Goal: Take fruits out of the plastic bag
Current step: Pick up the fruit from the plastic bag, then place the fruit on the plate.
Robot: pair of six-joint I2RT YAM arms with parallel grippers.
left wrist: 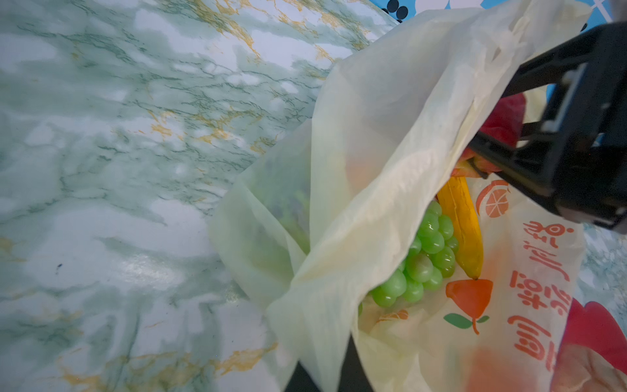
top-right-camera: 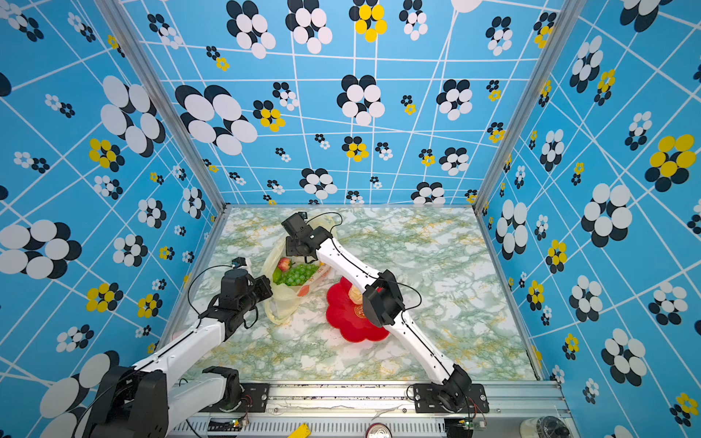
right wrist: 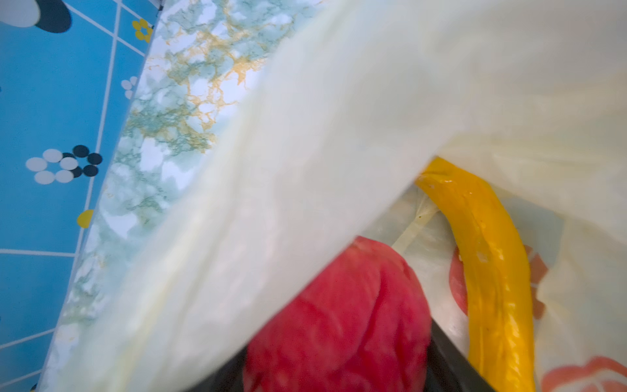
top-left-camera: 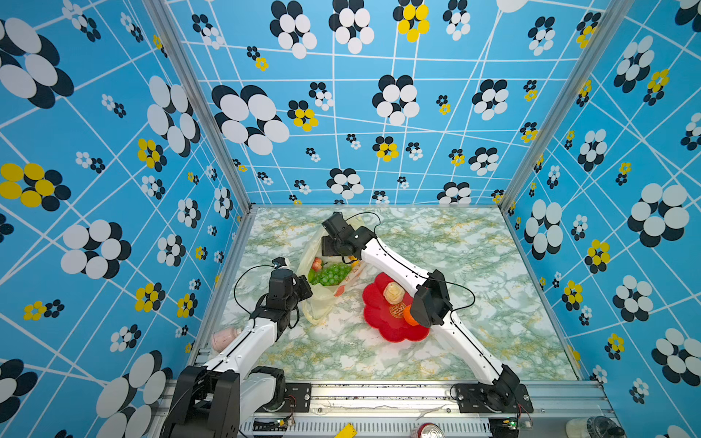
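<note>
The plastic bag (top-left-camera: 322,303) (top-right-camera: 284,299) lies open left of centre, holding a green grape bunch (top-left-camera: 330,273) (left wrist: 424,258), a yellow banana (left wrist: 461,224) (right wrist: 492,271) and a red fruit (top-left-camera: 316,263) (right wrist: 339,322). My right gripper (top-left-camera: 325,256) (left wrist: 492,125) reaches into the bag's mouth from the far side, shut on the red fruit. The bag's upper film (right wrist: 339,118) drapes over it. My left gripper (top-left-camera: 304,291) (left wrist: 325,380) is shut on the bag's near edge, lifting it. A cream piece (top-left-camera: 393,292) and an orange (top-left-camera: 409,316) sit on the red plate (top-left-camera: 379,326).
The red flower-shaped plate (top-right-camera: 349,326) lies right of the bag, partly under my right arm. A pink bottle (top-left-camera: 223,338) lies at the table's left edge beside my left arm. Blue patterned walls close three sides. A can (top-left-camera: 426,430) sits on the front rail.
</note>
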